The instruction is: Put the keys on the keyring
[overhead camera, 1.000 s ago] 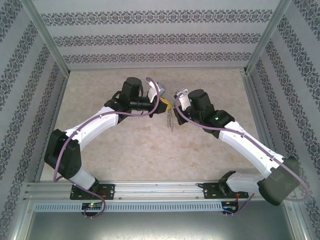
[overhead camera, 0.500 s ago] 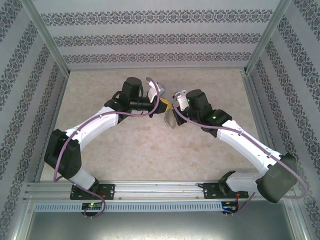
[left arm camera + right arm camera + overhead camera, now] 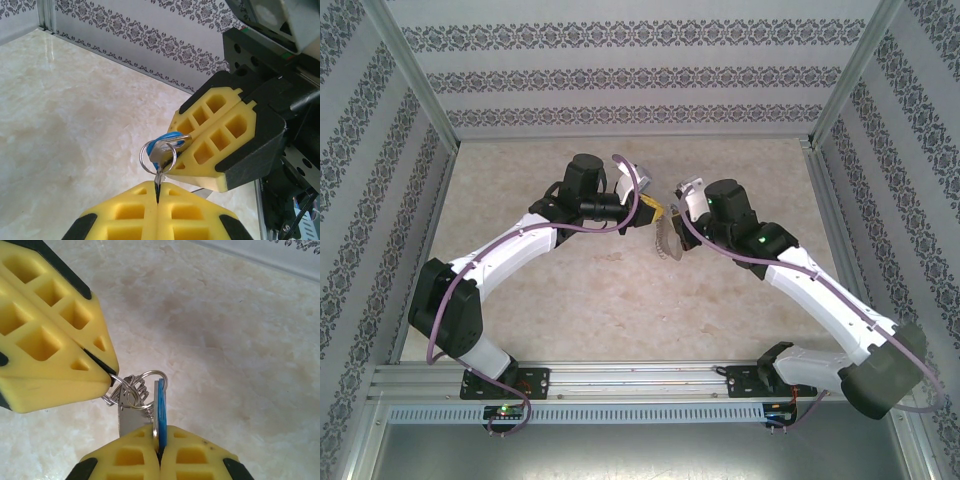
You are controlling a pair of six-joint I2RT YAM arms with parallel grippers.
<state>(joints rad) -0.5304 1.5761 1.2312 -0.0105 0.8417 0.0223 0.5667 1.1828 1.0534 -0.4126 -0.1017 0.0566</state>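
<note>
The two grippers meet tip to tip above the middle of the table. My right gripper (image 3: pixel 159 432) is shut on the key (image 3: pixel 161 405), pinching its blue head with the silver metal beside it. My left gripper (image 3: pixel 158 189) is shut on thin metal of the keyring (image 3: pixel 131 417). The keyring's flat grey side and wiry toothed edge hang between the fingers. A small round wire ring (image 3: pixel 145 160) loops around the key (image 3: pixel 169 136) right at the right gripper (image 3: pixel 186 145). From the top, the keyring (image 3: pixel 667 240) dangles below the left gripper (image 3: pixel 652 211) and the right gripper (image 3: pixel 676 212).
Beige marble tabletop (image 3: pixel 620 290) lies below the hanging metal, well beneath both grippers. Patterned walls (image 3: pixel 640 70) and aluminium posts (image 3: pixel 840 90) enclose the table at back and sides. The arm bases sit on the front rail (image 3: pixel 640 380).
The right wrist has shifted and twisted slightly. The hanging keyring turned from edge-on to showing its broad face and swung a little right. The left arm has stayed still.
</note>
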